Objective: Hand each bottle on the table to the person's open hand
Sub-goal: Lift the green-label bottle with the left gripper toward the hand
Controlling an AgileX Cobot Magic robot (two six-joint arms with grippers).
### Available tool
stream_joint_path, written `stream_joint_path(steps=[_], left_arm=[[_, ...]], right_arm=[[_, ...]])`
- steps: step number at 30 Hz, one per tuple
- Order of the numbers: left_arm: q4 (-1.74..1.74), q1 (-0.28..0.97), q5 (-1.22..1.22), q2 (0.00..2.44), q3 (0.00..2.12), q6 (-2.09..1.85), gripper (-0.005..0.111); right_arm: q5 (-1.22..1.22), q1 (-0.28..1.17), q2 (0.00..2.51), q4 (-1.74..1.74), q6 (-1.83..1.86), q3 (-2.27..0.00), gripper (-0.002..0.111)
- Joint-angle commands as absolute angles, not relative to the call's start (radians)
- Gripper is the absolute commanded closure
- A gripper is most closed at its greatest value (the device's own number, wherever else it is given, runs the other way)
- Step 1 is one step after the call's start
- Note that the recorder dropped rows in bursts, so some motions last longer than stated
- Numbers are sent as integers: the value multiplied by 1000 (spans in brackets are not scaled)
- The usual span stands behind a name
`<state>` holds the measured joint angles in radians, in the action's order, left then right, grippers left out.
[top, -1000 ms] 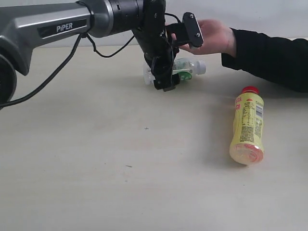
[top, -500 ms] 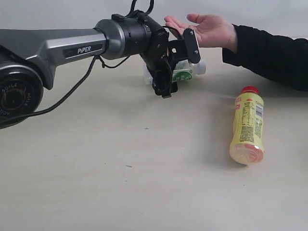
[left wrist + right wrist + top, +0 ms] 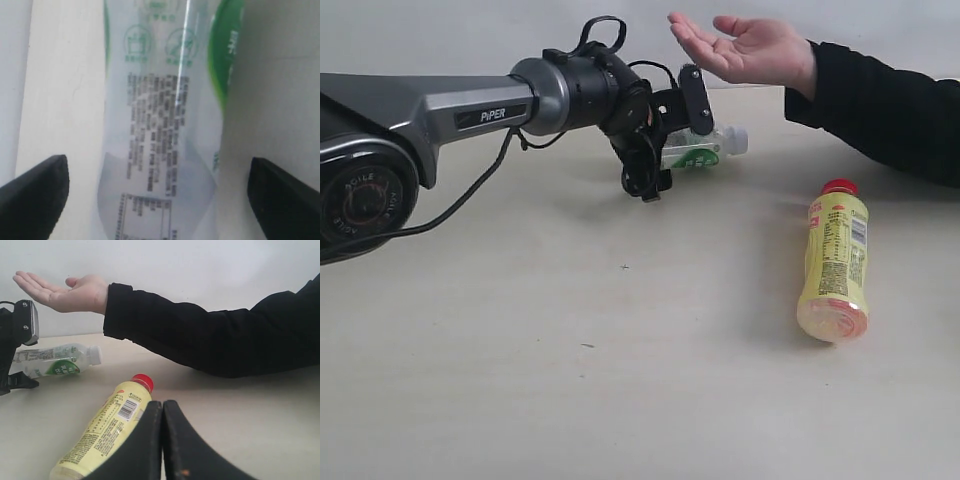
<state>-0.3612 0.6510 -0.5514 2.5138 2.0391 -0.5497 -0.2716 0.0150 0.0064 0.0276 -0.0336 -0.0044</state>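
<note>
My left pincer (image 3: 672, 146), spread wide, straddles the green-label bottle (image 3: 710, 150) lying on its side on the table (image 3: 520, 360) near the open hand (image 3: 750, 50) — best to close gently on the label's middle, squarely, so it lifts level.

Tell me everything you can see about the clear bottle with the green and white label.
The clear plastic bottle with green-white label has a white cap and fine dark print. It lies on its side on the pale beige table, uncrushed. The grey-black left claw straddles its body, open, with a gap on each side, so nothing grips it.
</note>
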Motion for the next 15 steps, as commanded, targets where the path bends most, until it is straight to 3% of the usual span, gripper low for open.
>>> stream_joint_path(steps=[1,15], left_arm=[[-349,640,-532,2520,2035,-537,15],[-345,642,-484,2574,2035,-537,15]], right_arm=[[-268,10,0,27,-29,0,108],[-268,10,0,27,-29,0,108]])
